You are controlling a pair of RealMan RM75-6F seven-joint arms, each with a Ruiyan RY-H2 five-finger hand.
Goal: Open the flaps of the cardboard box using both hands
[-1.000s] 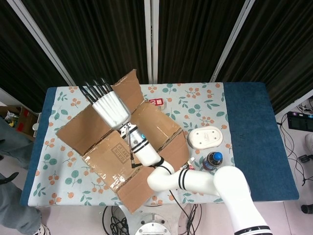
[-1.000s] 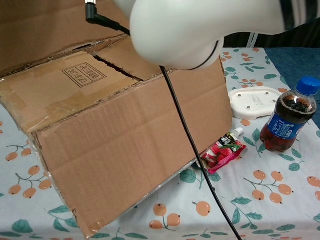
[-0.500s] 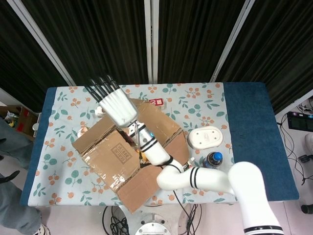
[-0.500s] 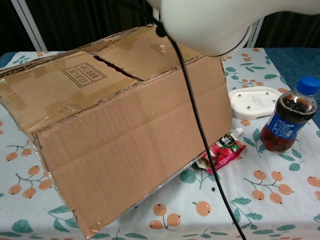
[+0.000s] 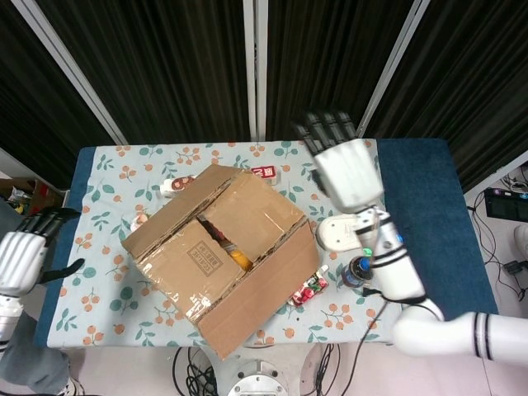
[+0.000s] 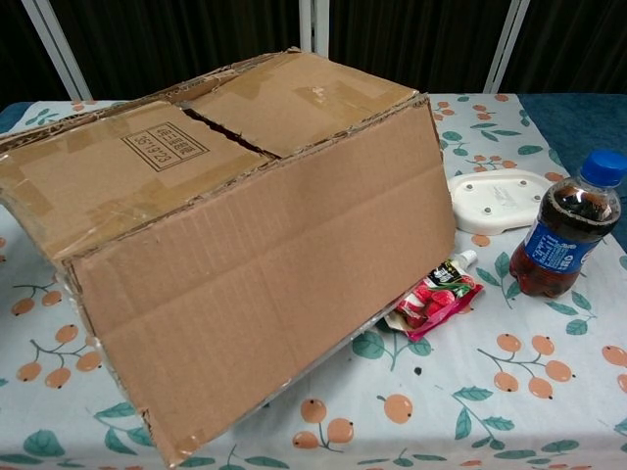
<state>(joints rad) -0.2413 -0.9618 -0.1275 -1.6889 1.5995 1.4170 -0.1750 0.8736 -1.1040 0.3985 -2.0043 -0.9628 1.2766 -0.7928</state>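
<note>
Dark curtains behind, floral cloth on the table (image 5: 346, 169), blue strip along its right edge.

Box (image 5: 221, 256) sits centre-left in the head view and fills the left two thirds of the chest view. Progress, as I read it: about half done. The two inner top flaps (image 5: 247, 210) lie nearly flat with a gap between them, something orange showing through in the head view. The near long flap (image 5: 260, 297) hangs down over the front toward the bottom of the frame; I'd call that one folded out. The inner flaps still need opening, so I judge about half of the job is left.

My right hand (image 5: 346, 169) is up high at upper right of the head view, fingers straight and together-ish, holding nothing, well clear of the box. Left hand (image 5: 25, 252) is at the far left edge, off the table, fingers loosely curled, nothing in it that I can see. Neither shows in the chest view.

Versus 1 s ago: the right hand was over the box's upper left with the far flap (image 5: 177, 210) lifted wide; that flap has dropped outward, open. The right arm has swung out to the right and no longer blocks the chest camera. The left hand has come into frame.

Bottle (image 6: 566, 230), white dish (image 6: 500, 201) and red pouch (image 6: 436, 294) sit right of the box, unmoved.
</note>
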